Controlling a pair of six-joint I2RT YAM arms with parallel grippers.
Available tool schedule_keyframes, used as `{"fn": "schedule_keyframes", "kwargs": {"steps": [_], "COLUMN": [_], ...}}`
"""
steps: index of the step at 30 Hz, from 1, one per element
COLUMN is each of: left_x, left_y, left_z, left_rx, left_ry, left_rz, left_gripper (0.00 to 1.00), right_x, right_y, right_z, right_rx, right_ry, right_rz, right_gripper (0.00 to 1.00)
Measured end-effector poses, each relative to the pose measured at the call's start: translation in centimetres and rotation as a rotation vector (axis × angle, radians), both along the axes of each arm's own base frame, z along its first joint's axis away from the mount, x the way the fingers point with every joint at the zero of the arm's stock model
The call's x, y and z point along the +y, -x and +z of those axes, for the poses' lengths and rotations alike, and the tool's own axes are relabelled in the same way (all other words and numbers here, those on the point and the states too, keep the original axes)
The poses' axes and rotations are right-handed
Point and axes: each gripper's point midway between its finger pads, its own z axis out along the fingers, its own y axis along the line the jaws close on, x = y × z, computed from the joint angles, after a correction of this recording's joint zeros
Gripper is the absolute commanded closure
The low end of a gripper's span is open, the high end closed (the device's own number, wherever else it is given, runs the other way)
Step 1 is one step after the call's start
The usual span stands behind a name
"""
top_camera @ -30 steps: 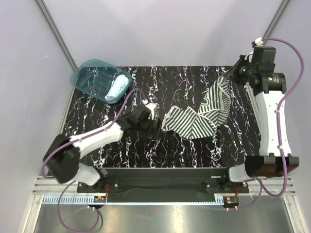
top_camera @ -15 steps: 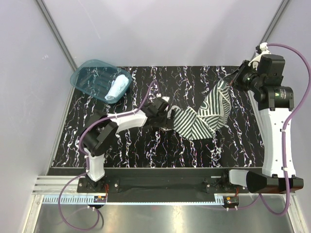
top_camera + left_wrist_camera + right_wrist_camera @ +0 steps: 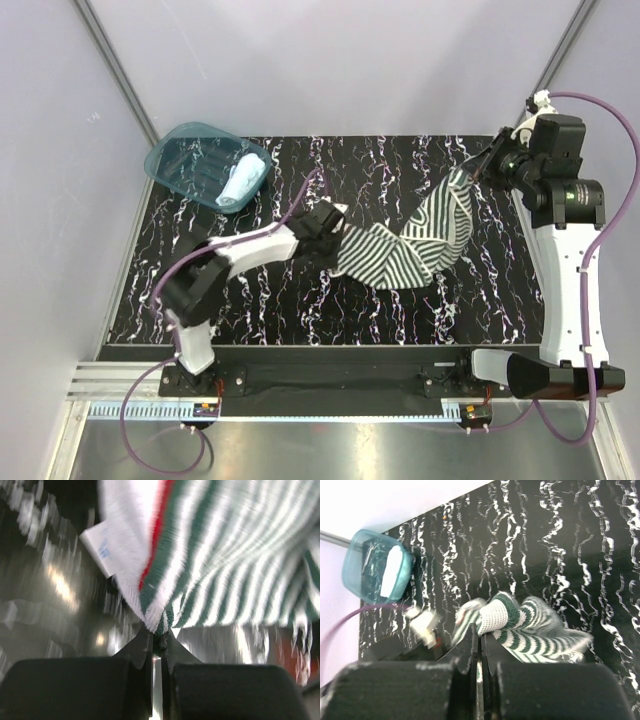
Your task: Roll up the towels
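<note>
The green-and-white striped towel (image 3: pixel 400 250) hangs slack between my two grippers above the black marbled table (image 3: pixel 300 310). My left gripper (image 3: pixel 337 245) is shut on its left end; in the left wrist view the jaws (image 3: pixel 157 637) pinch a corner of the striped towel (image 3: pixel 225 555), which has a red stripe and a white tag. My right gripper (image 3: pixel 472 175) is shut on the far right end, lifted; in the right wrist view (image 3: pixel 481 637) the striped towel (image 3: pixel 535 630) bunches at the tips. The pale blue towel (image 3: pixel 240 183) lies rolled in a teal basket (image 3: pixel 185 160).
The teal basket (image 3: pixel 370 565) sits at the table's back left corner. White walls and metal frame posts enclose the table. A purple cable (image 3: pixel 290 200) loops over the left arm. The table's near edge runs along a black rail (image 3: pixel 330 360).
My left gripper has closed on the striped towel's left end. The towel still sags about as low between the grippers. The right gripper has barely moved since half a second ago.
</note>
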Motion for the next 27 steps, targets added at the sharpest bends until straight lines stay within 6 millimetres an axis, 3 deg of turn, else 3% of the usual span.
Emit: {"fn": "schedule_keyframes", "kwargs": {"steps": [2, 4, 7, 9, 10, 12, 14, 15, 17, 19, 20, 22, 23, 24, 26, 27], "left_x": [1.3, 2.4, 3.7, 5.0, 5.8, 8.6, 10.9, 11.5, 12.0, 12.2, 12.4, 12.8, 12.9, 12.9, 12.4, 12.2], "left_y": [2.1, 4.2, 6.1, 4.8, 2.9, -1.6, -6.4, -9.1, -13.0, -14.0, -13.3, -10.8, -9.6, -8.9, -8.9, -9.0], "left_z": [3.0, 8.0, 18.8, 26.7, 29.6, 32.9, 31.7, 29.7, 23.3, 14.7, 10.7, 5.6, 4.6, 4.5, 5.6, 6.4], "left_rx": [0.004, -0.033, -0.16, -0.267, -0.315, -0.374, -0.328, -0.287, -0.148, 0.05, 0.154, 0.324, 0.379, 0.405, 0.385, 0.367], "left_ry": [-0.02, -0.001, 0.097, 0.193, 0.235, 0.267, 0.225, 0.203, 0.151, 0.085, 0.05, -0.005, -0.019, -0.022, 0.004, 0.019], "left_rz": [-0.029, -0.063, -0.089, -0.063, -0.025, 0.07, 0.152, 0.179, 0.208, 0.219, 0.223, 0.226, 0.226, 0.223, 0.213, 0.213], "left_gripper": [1.0, 1.0, 1.0, 1.0, 1.0, 0.99, 0.88, 0.88, 0.87, 0.85, 0.85, 0.85, 0.83, 0.7, 0.62, 0.48], "right_x": [-0.4, -1.0, -2.1, -2.6, -2.7, -3.0, -3.1, -3.1, -3.1, -3.0, -3.0, -3.2, -3.6, -3.8, -4.7, -5.1], "right_y": [0.4, 0.9, 1.8, 1.3, 0.8, -1.2, -3.0, -3.9, -4.3, -3.7, -3.3, -3.0, -3.0, -2.9, -2.7, -2.7], "right_z": [0.2, 0.6, 0.9, 0.0, -0.8, -3.7, -7.5, -10.4, -15.7, -18.7, -19.4, -19.3, -19.0, -18.6, -17.9, -17.6], "right_rx": [-0.004, -0.021, -0.028, 0.007, 0.032, 0.115, 0.21, 0.281, 0.424, 0.517, 0.543, 0.546, 0.534, 0.522, 0.502, 0.493], "right_ry": [0.011, 0.03, 0.059, 0.073, 0.076, 0.085, 0.088, 0.088, 0.086, 0.083, 0.085, 0.097, 0.106, 0.109, 0.118, 0.117], "right_rz": [-0.019, -0.052, -0.11, -0.134, -0.137, -0.146, -0.144, -0.141, -0.131, -0.124, -0.123, -0.131, -0.141, -0.149, -0.176, -0.189], "right_gripper": [1.0, 1.0, 1.0, 1.0, 1.0, 1.0, 1.0, 1.0, 1.0, 1.0, 1.0, 1.0, 1.0, 1.0, 1.0, 1.0]}}
